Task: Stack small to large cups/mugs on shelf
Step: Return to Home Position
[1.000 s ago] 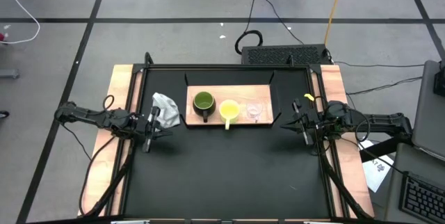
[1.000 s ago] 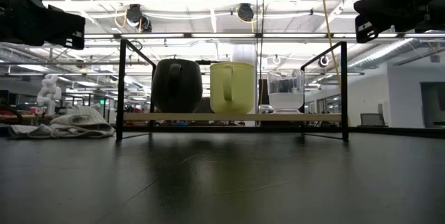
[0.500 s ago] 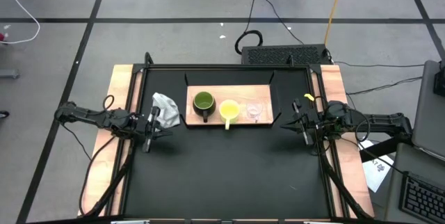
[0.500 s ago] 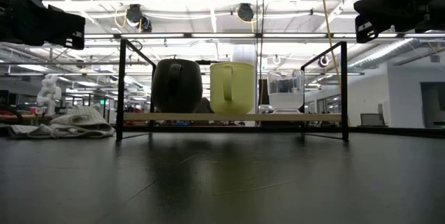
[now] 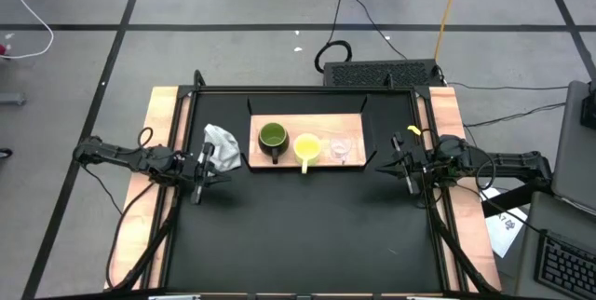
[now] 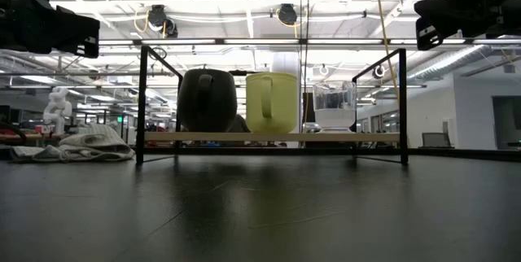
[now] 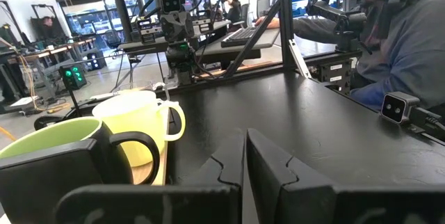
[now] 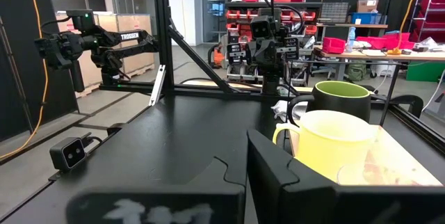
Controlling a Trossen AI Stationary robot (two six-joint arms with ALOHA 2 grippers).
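Three cups stand side by side on their bases on the light-wood shelf: an olive-green mug with a dark handle at the left, a yellow mug in the middle, and a small clear glass cup at the right. All three also stand in the low view, the green mug, the yellow mug and the glass cup. My left gripper waits shut at the table's left side, level, holding nothing. My right gripper waits shut at the right side, also with nothing in it.
A crumpled grey-white cloth lies on the black tabletop left of the shelf, close to my left gripper. The shelf stands on a thin dark frame. Pale wooden planks line both table sides. A person sits beyond the table in the left wrist view.
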